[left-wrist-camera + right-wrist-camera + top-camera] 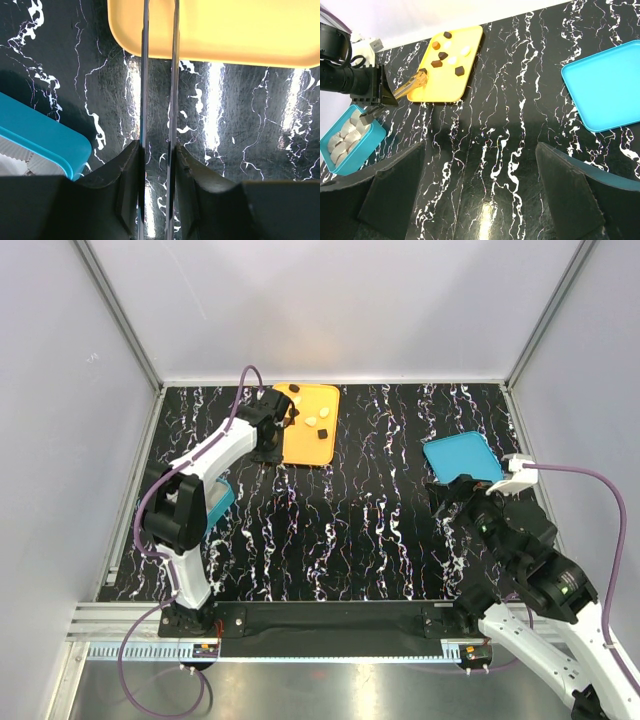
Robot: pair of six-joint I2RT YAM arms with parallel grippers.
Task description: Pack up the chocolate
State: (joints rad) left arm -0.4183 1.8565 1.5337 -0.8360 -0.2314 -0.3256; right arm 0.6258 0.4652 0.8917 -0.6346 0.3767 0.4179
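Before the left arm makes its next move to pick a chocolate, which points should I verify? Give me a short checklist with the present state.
1. Grip of left fingers on tweezers: ok.
2. Tips of tweezers over orange tray: ok.
3. A chocolate held between the tips: cannot tell.
4. Lid off the teal box: ok.
5. The right fingers spread, away from the tray: ok.

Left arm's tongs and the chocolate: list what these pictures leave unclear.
- Left wrist: the tongs run off the top edge; the orange tray is cut there, chocolate unseen.
- Right wrist: tips by the chocolate too small to tell whether they grip a piece.
- Top external: the left arm hides most of the teal box.
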